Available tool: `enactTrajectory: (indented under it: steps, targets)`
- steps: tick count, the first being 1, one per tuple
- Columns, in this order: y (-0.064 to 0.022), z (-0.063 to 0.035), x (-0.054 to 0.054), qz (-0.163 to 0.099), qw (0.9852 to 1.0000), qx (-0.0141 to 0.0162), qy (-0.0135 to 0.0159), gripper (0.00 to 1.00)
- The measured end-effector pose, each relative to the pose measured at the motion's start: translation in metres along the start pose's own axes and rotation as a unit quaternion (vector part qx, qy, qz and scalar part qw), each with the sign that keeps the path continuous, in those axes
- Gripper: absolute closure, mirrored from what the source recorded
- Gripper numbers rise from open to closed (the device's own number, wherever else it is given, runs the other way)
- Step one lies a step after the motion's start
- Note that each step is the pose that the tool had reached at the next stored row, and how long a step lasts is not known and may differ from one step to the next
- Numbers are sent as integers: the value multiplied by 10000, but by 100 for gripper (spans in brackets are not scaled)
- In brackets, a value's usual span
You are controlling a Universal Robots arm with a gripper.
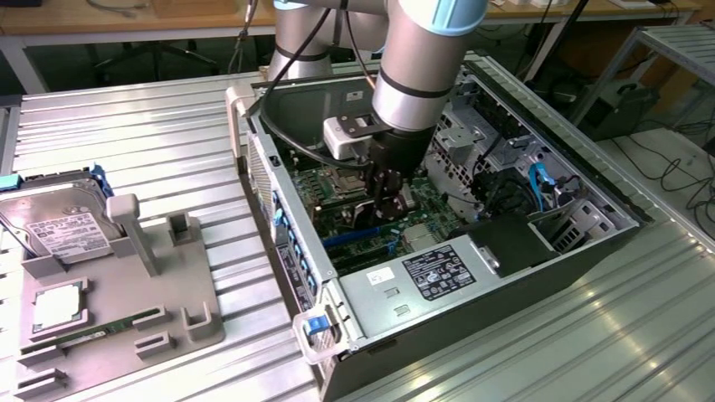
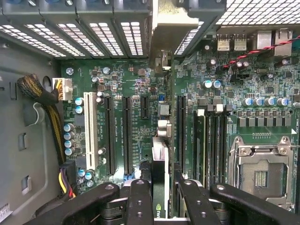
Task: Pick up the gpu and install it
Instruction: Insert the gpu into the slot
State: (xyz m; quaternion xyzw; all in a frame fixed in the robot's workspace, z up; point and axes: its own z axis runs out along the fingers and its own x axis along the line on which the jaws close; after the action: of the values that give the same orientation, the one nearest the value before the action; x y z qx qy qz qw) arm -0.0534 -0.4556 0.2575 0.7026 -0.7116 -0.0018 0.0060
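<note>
The arm is down inside the open computer case, and the gripper hangs just above the motherboard. In the wrist view the gripper has its black fingers drawn narrow around the gpu, which is seen edge-on: a thin dark card with a green logo at its near end, running away toward twelve o'clock. Its pale metal bracket stands up at the far end, against the perforated rear slot covers of the case.

So the card is picked up and is carried over the board, upright on its edge. It sits between two long black expansion slots, one at nine o'clock of the card and one at three o'clock. Whether the card's edge is already touching a slot underneath I cannot tell; the card itself hides it.

By my reading this is the seating step, and doing it well looks like a matter of alignment. The card wants to stay square to the slots, not twisted, with the bracket meeting its rear opening as the contacts find the slot. Pressure should go straight down and evenly along the length, so one end does not ride up.

Outside the case, at nine o'clock in the exterior view, the grey parts tray holds the hard drive and a green memory stick, well apart from the work.
</note>
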Motion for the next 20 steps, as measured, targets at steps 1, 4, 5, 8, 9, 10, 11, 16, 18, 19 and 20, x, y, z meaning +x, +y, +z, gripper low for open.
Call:
enactTrajectory:
  steps: [1, 4, 5, 8, 9, 10, 11, 16, 18, 19, 20]
  targets:
    - [0, 0, 0, 0, 10000, 0, -9, 73]
    - [2, 1, 0, -1, 10000, 0, -17, 73]
    - [9, 1, 0, -1, 10000, 0, -17, 73]
    - [40, 2, 1, -1, 10000, 0, -17, 73]
    - [50, 1, 1, -1, 10000, 0, -16, 73]
    - [62, 2, 1, -1, 10000, 0, -17, 73]
    - [71, 2, 1, -1, 10000, 0, -17, 73]
    - [110, 5, 2, -1, 10000, 0, -17, 73]
    - [128, 8, 2, -1, 10000, 0, -17, 73]
    - [136, 9, 2, -1, 10000, 0, -17, 73]
    - [143, 11, 2, -1, 10000, 0, -17, 73]
